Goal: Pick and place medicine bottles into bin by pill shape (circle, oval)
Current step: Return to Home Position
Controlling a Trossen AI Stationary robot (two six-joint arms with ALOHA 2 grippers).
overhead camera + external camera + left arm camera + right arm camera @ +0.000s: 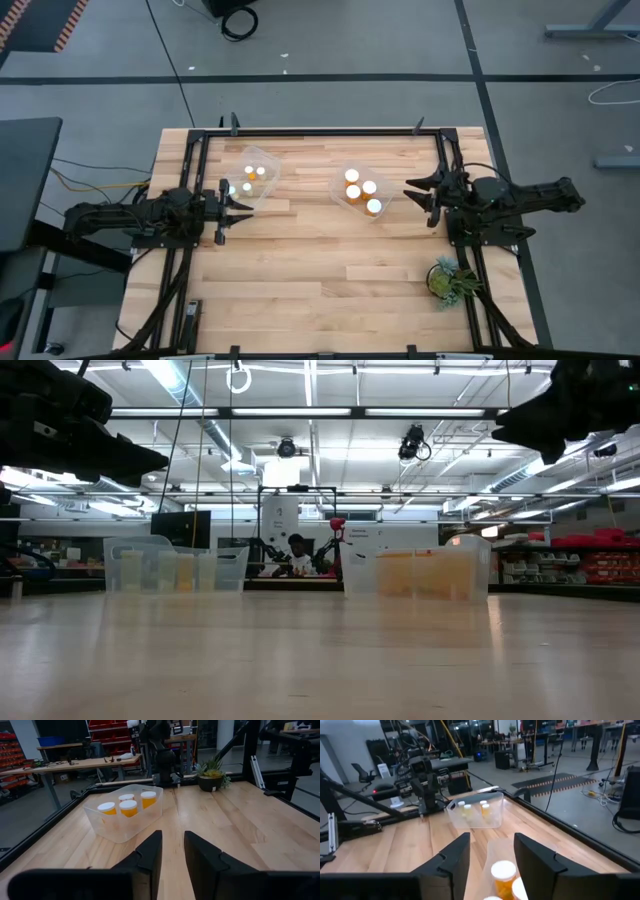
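Note:
Two clear plastic bins stand upright on the wooden table. The left bin (256,172) holds four orange pill bottles with white caps (249,171). The right bin (362,191) holds several (352,177); these also show in the left wrist view (128,808). My left gripper (240,205) is open and empty, above the table beside the left bin's near left corner. My right gripper (418,200) is open and empty, just right of the right bin; its wrist view shows three caps (503,869) below the fingers.
A green potted plant (450,278) stands near the table's front right corner. A black frame (320,131) runs along the table's far edge and sides. Bare wood lies between the bins and across the front half. A person shows in the room beyond (296,552).

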